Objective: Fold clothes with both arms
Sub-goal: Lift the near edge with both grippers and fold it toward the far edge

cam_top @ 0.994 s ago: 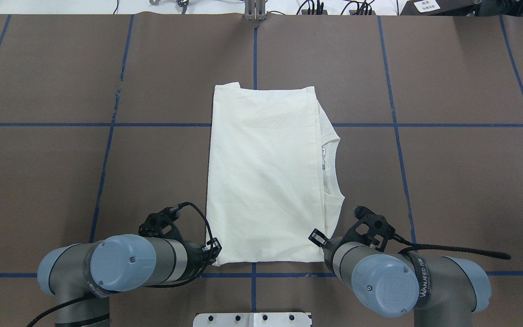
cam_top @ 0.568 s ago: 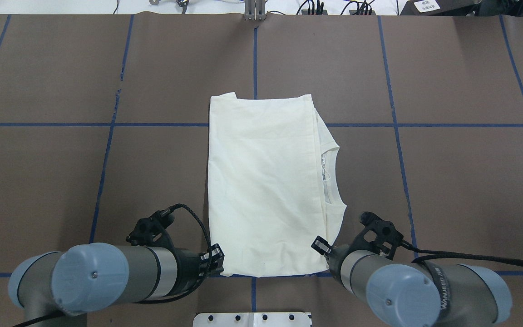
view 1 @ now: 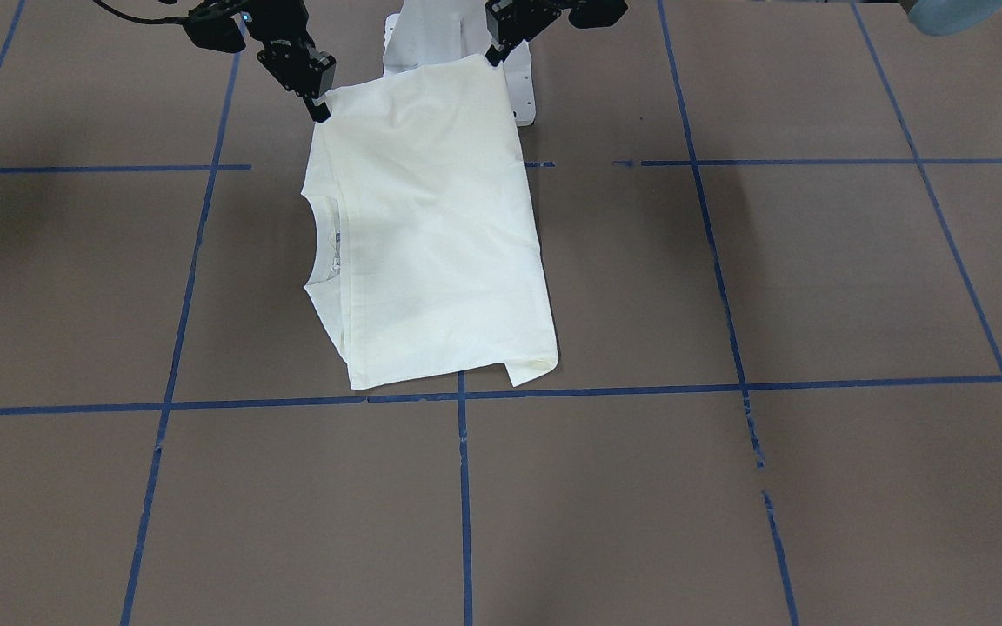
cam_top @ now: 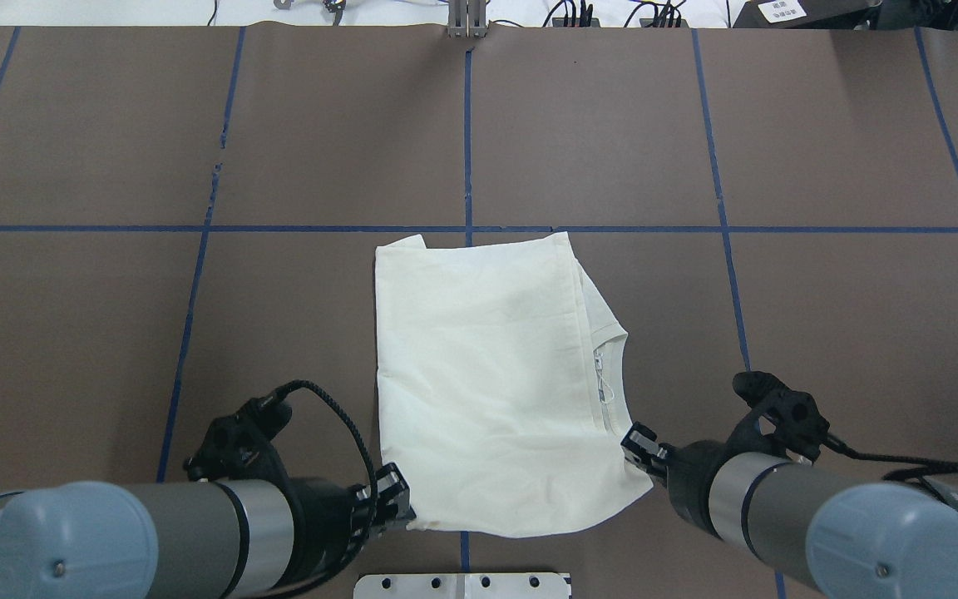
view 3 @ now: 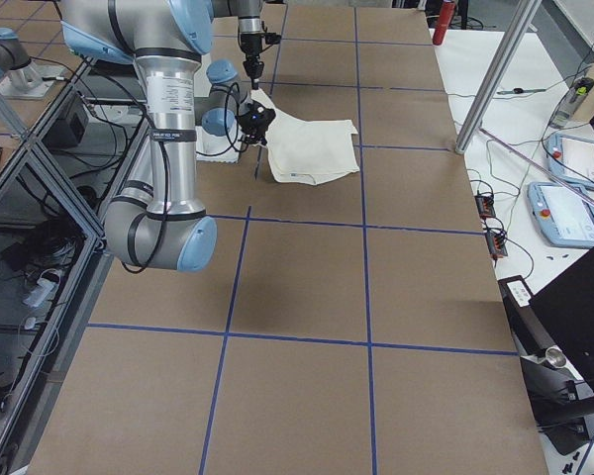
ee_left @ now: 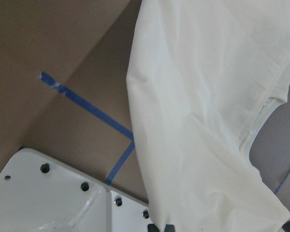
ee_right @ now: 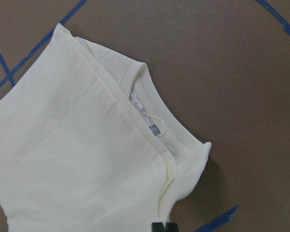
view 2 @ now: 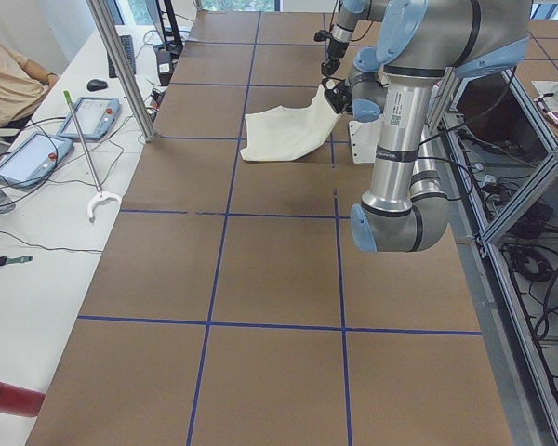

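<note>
The cream-white shirt (cam_top: 487, 374) lies folded into a rectangle, plain side up; its print is hidden. The collar with a label (ee_right: 154, 128) faces the right side. My left gripper (cam_top: 396, 501) is shut on the shirt's near left corner. My right gripper (cam_top: 641, 449) is shut on the near right corner by the collar. Both hold the near edge raised off the table, while the far edge (view 1: 449, 369) rests on it. In the front-facing view the left gripper (view 1: 494, 54) and the right gripper (view 1: 320, 109) pinch the two upper corners of the shirt (view 1: 431, 235).
The white metal base block (cam_top: 462, 585) sits at the table's near edge, just under the lifted shirt edge, and shows in the left wrist view (ee_left: 53, 193). The brown table (cam_top: 820, 333) carries a grid of blue tape lines. Cables and equipment line the far edge.
Both grippers have drawn back toward the robot's base with the shirt's near corners held. The whole shirt has slid nearer, and its near edge has lifted.
</note>
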